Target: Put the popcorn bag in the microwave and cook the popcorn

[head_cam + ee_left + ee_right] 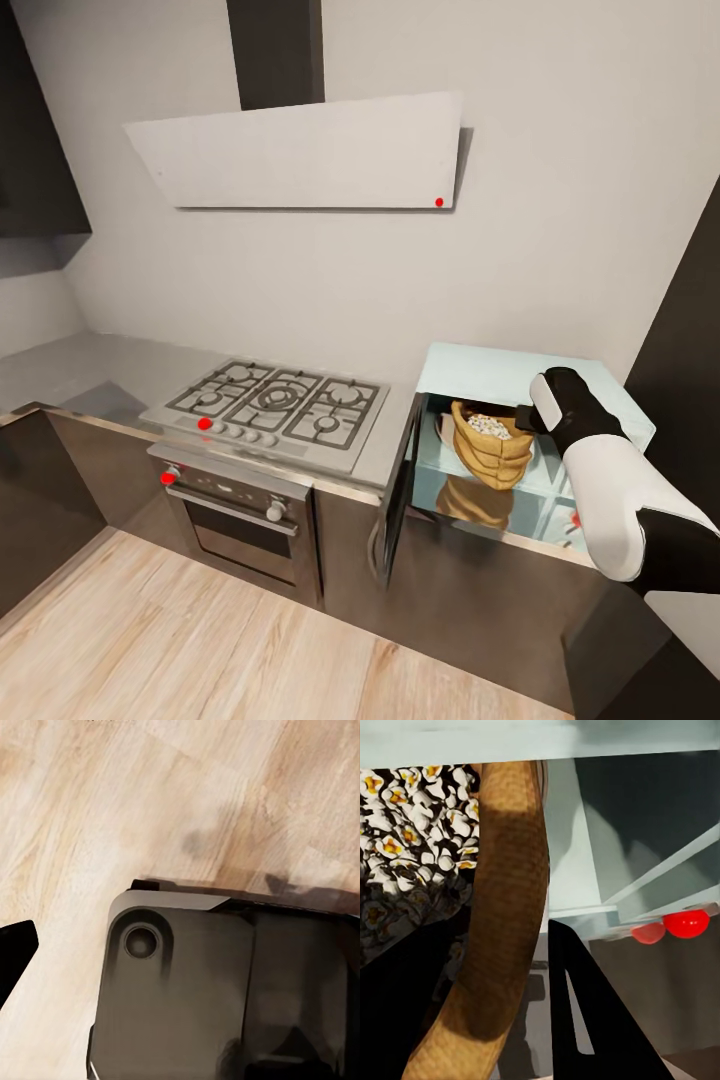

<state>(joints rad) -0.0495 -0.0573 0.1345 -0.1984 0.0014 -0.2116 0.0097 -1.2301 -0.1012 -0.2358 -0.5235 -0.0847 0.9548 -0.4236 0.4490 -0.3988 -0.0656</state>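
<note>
Microwave (600, 385): pale blue-white box on the bench (90, 365), its dark door (398, 490) swung open on the hob side.

Popcorn bag (492, 452): tan ridged sack standing inside the microwave cavity, mouth up, tilted slightly. Its thick rim (502, 915) runs close past the right wrist camera.

Popcorn (489, 426): white-cream puffed bits heaped inside the bag, at its mouth (yellowish centres seen close up (412, 832)).

Right pincer (532, 415): at the microwave opening, just beside the bag's rim. One dark finger (592, 1020) lies to the outside of the rim, a dark mass to the inside; whether it pinches the rim cannot be told.

Left pincer: state cannot be told; the left wrist view gives the plank floor (112, 810) and the robot's dark base (217, 990).

Gas hob (275, 400): on the bench beside the microwave, oven (245, 520) beneath it, hood (310, 150) above.
</note>
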